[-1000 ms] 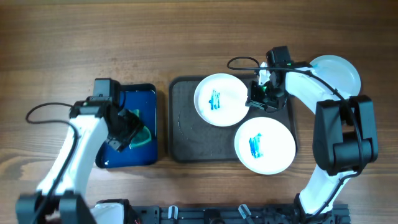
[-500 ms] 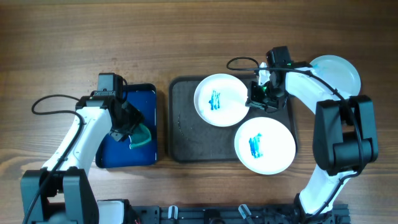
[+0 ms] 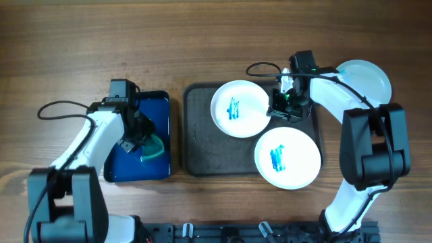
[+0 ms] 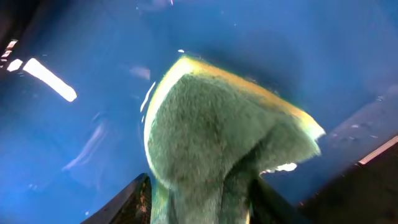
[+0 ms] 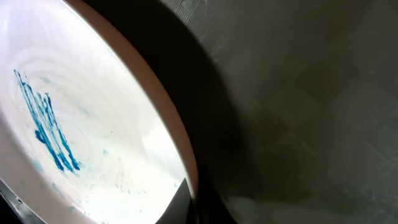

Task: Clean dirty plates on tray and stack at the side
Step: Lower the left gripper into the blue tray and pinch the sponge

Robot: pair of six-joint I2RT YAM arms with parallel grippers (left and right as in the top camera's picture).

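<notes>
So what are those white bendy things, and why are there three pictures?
They are two robot arms, and each ends in two fingers for pinching. One picture looks down from above the wooden table. The other two come from small cameras on the arms' wrists.

On the table is a dark tray holding two white plates, the upper plate and the lower plate. Both are smeared with blue. A third plate, with no smear showing, lies off to the side.

The left arm's fingers pinch a green sponge inside a blue tub. The right arm's fingers pinch the rim of the upper plate.
</notes>
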